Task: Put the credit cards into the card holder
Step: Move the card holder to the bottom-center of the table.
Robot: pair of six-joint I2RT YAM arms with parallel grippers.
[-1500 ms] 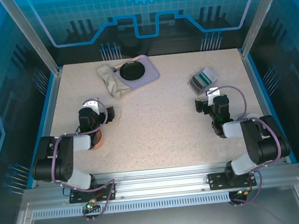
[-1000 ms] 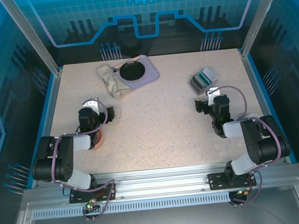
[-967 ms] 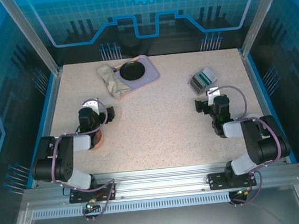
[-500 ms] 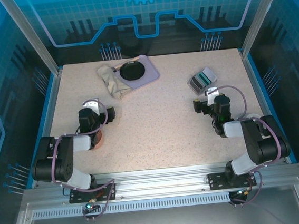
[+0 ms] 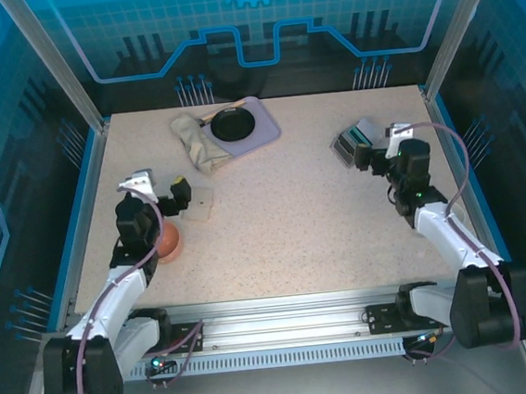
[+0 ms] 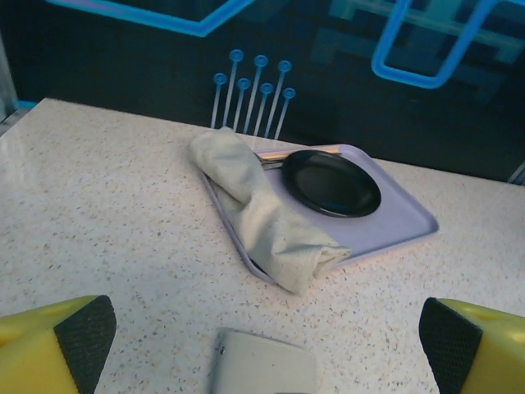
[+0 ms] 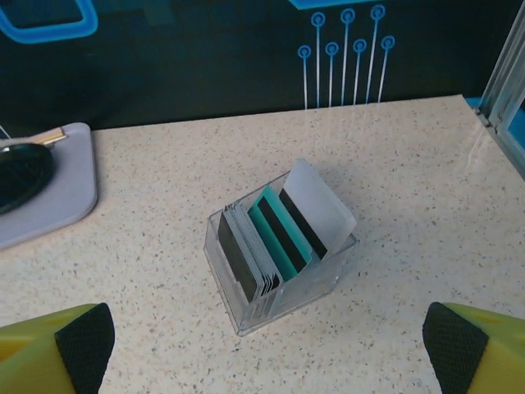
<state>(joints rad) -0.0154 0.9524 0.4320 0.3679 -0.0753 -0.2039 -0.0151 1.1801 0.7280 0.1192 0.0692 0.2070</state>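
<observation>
Speckled table [image 5: 285,237]; card holder [image 6: 264,371] cut off by lower view edge.

The beige speckled tabletop [image 7: 426,164] looks like smooth stone, faintly glossy. The small clear box [image 7: 246,308] is glossy plastic, its teal, white and dark cards [image 7: 279,234] smooth. The crumpled beige cloth [image 6: 262,222] is soft fabric; the round black dish [image 6: 331,182] shines on a matt lilac tray [image 6: 394,217].

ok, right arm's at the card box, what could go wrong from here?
1. The cards stand packed tight in the clear box; the open right gripper may pinch several or drag the box.
2. The card holder lies flat and looks shut on the table; it may slide when pushed.
</observation>
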